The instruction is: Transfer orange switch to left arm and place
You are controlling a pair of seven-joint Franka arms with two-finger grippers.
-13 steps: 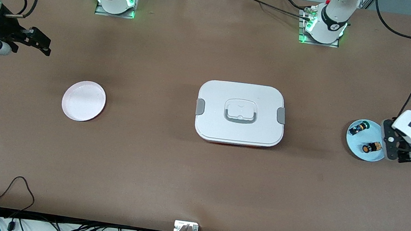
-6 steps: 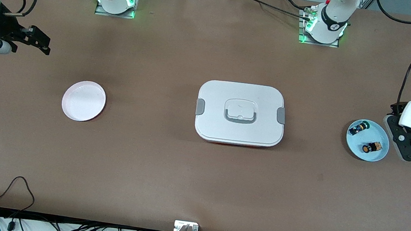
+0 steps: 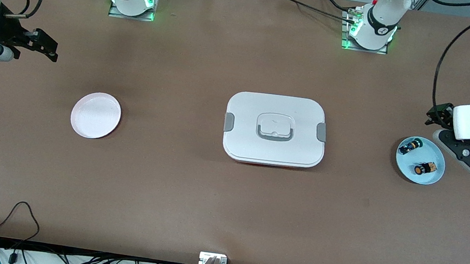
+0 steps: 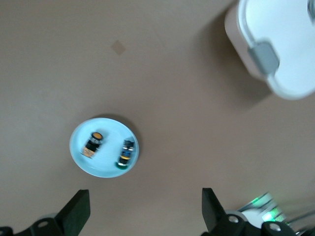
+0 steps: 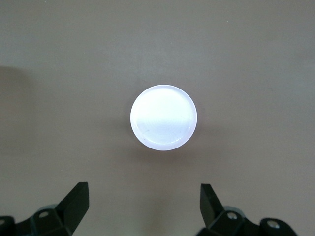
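Front view: orange switch lies on blue plate near left arm's end of table, beside green switch. My left gripper hangs next to plate. Box mid-table. My right gripper waits above its own end, near pink plate.

Left wrist view: my fingers spread wide, empty.

Right wrist view: fingers likewise released.

orange switch on plate, box mid-table
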